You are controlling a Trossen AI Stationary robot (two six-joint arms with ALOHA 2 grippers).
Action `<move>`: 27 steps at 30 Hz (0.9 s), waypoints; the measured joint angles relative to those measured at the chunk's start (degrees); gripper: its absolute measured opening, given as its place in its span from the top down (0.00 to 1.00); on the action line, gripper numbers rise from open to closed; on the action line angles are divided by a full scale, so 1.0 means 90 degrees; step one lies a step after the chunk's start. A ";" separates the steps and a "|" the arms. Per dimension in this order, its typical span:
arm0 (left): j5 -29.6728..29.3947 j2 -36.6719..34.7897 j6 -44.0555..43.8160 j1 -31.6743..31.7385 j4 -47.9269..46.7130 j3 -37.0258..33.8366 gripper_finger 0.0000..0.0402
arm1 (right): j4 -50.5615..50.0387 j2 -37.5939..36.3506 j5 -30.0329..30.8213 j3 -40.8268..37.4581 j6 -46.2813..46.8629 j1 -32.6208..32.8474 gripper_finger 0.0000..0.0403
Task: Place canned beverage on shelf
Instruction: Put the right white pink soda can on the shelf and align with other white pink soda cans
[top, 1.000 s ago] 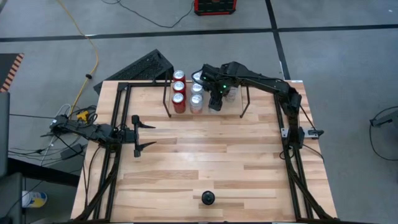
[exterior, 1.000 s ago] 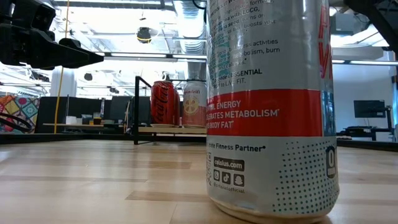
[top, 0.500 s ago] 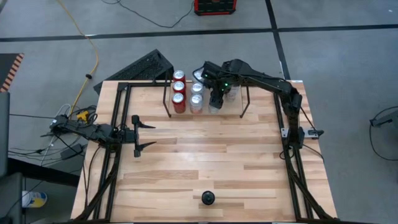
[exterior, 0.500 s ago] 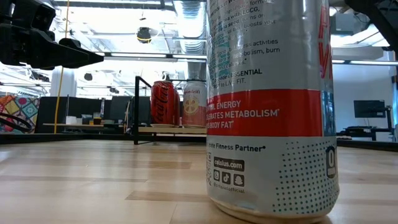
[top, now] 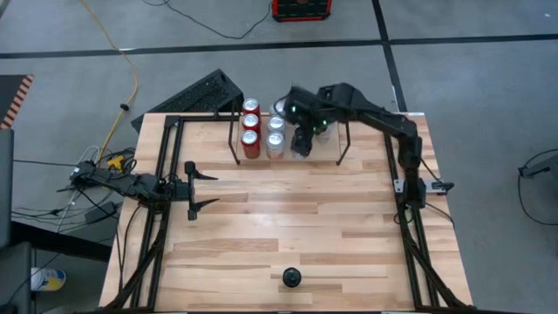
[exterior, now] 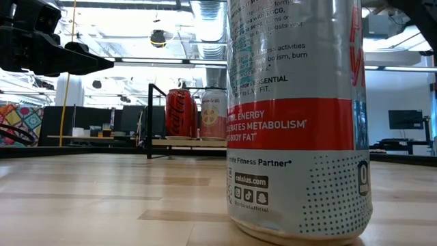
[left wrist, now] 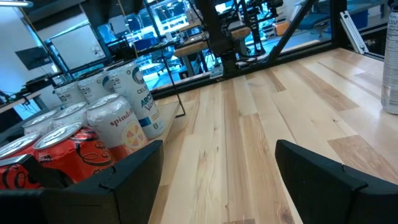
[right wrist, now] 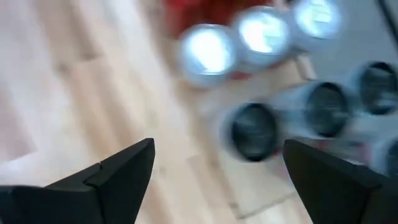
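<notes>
Bench: light wooden top (top: 288, 218), framed on both sides by black tubular rails.
Shelf: low black wire rack (top: 288, 131) at the far edge of the bench, its upright brackets showing beside the cans in the high view.
Red cans: three red cans (top: 251, 125) in a row at the shelf's left end, running from front to back.
Silver cans: a row of silver cans (top: 275, 139) just to the right of the red ones; a further row lies under the right arm and is partly hidden.
Right gripper: (top: 301, 139) hangs above the shelf's right half; jaws spread wide and holding nothing, with can tops seen between them in the right wrist view (right wrist: 252, 127).
Left gripper: (top: 193, 185) waits over the left side of the bench, well apart from the shelf; jaws open and empty.
Near can: a tall silver-and-red beverage can (exterior: 297, 119) stands upright on the bench right in front of the low camera, well apart from the shelf.
Low view background: one red can (exterior: 180, 113) and one pale can (exterior: 214, 113) side by side on the shelf.
</notes>
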 joint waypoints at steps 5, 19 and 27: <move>0.0000 0.0000 0.0000 0.0000 0.0000 0.0000 0.26 | 0.0050 -0.0072 -0.0781 -0.0034 0.0943 0.0945 0.06; 0.0000 0.0000 0.0000 0.0000 0.0000 0.0000 0.26 | 0.1479 0.0130 0.1271 -0.0032 0.3837 0.4597 0.06; 0.0001 0.0027 0.0000 0.0000 0.0000 0.0000 0.26 | 0.2155 0.0784 0.1585 -0.0032 0.3070 0.5444 0.06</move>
